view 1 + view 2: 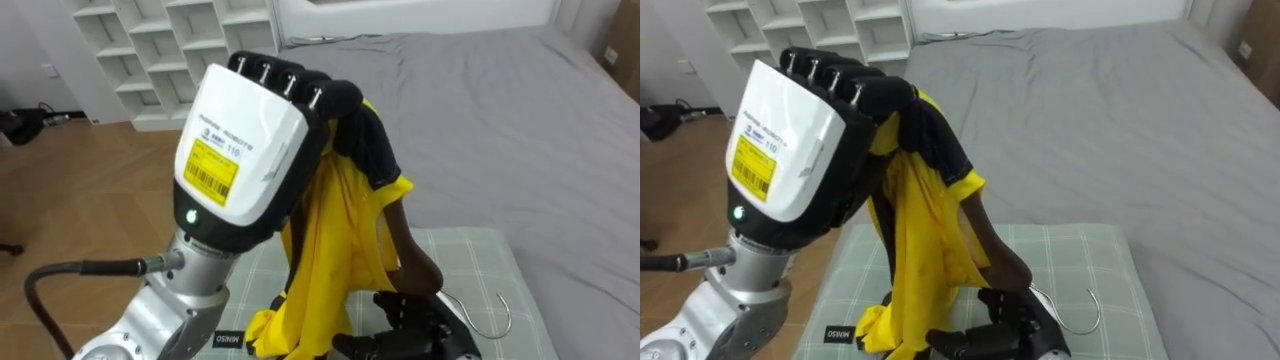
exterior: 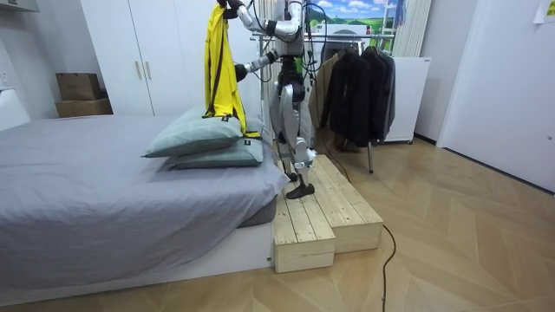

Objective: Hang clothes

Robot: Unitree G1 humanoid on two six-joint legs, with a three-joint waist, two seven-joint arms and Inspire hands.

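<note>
A yellow shirt (image 1: 330,250) with a black collar (image 1: 365,140) hangs from my left hand (image 1: 250,130), which is raised close before my eyes with its fingers curled round the collar. In the room view the shirt (image 2: 221,65) hangs down to the pillows. A brown wooden hanger (image 1: 410,250) reaches up into the shirt from below, and its metal hook (image 1: 490,315) sticks out to the right. My right hand (image 1: 405,335) is low down at the hanger's middle, dark fingers open.
I stand on a wooden step platform (image 2: 316,217) beside a grey bed (image 2: 104,191), over green checked pillows (image 1: 470,265). White shelving (image 1: 170,40) stands beyond the bed. A clothes rack with dark jackets (image 2: 355,78) stands behind me.
</note>
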